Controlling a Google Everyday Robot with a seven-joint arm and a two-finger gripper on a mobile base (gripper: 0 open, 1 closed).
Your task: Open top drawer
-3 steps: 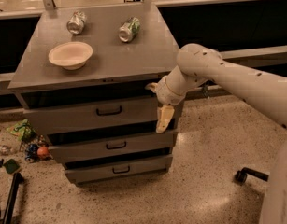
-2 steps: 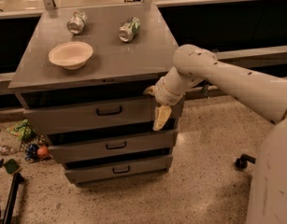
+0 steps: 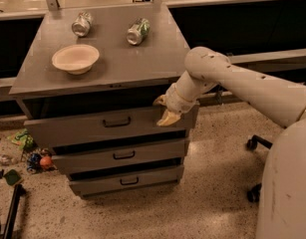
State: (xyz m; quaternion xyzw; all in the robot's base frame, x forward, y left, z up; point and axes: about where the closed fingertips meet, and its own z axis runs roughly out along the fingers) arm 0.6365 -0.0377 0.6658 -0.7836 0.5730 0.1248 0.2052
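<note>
On the cabinet (image 3: 117, 66) two cans (image 3: 81, 24) (image 3: 137, 31), one bowl (image 3: 75, 59); in it three drawers (image 3: 142, 154); one gripper (image 3: 164, 110) at its top drawer (image 3: 73, 131)

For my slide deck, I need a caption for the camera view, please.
The end effector at the right upper edge of the slightly open top drawer; a bowl sits on the cabinet.

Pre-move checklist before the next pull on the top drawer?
1. Gripper at the upper edge of the top drawer front, right of the handle: ok.
2. Firm hold on that edge: cannot tell.
3. Drawer fully open: not ok, only slightly out, dark gap above its front.
4. Arm reaches in from the right, not across the drawer's path: ok.
5. Bowl sits back from the cabinet top's front edge: ok.
</note>
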